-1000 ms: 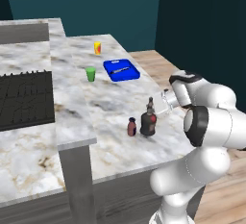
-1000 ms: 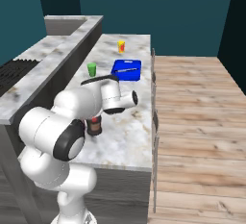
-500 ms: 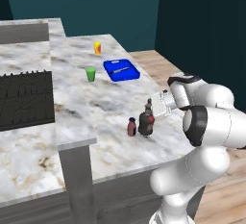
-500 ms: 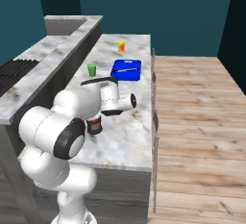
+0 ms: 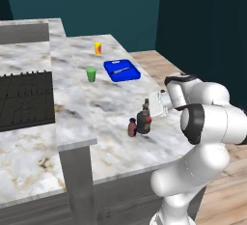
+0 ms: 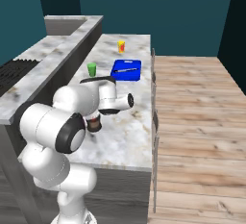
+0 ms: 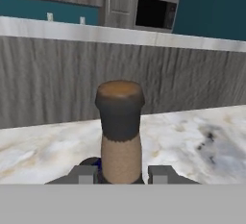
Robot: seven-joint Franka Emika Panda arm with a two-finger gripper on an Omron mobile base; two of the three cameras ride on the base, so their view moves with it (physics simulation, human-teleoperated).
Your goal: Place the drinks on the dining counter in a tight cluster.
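The hand (image 7: 122, 174) is clamped on the brown bottle (image 7: 120, 130), its two dark fingertips (image 7: 162, 174) pressed against either side of the neck just below the dark collar and brown cap. In the hand view the bottle rises upright in the middle of the frame, with marble behind it and a grey panelled wall topped by a pale ledge across the upper part.

In the left base view the hand (image 5: 155, 106) sits right of centre, reaching in from the white arm at the lower right, and the brown bottle (image 5: 143, 121) with its red label stands on the table (image 5: 111, 108) just left of it. A small maroon bottle (image 5: 131, 127) stands touching or just beside the brown one, on its left. Whether the brown bottle rests on the marble or is lifted slightly cannot be told.

In the right base view the brown bottle (image 6: 94, 122) shows left of centre, partly hidden behind the arm.

Farther up the table lie a blue tray (image 5: 122, 70) above centre, a green cup (image 5: 90, 74) to its left, and a yellow cup (image 5: 98, 48) beyond them toward the upper middle. A black stove (image 5: 25, 99) fills the left edge on the lower worktop beyond the raised ledge.
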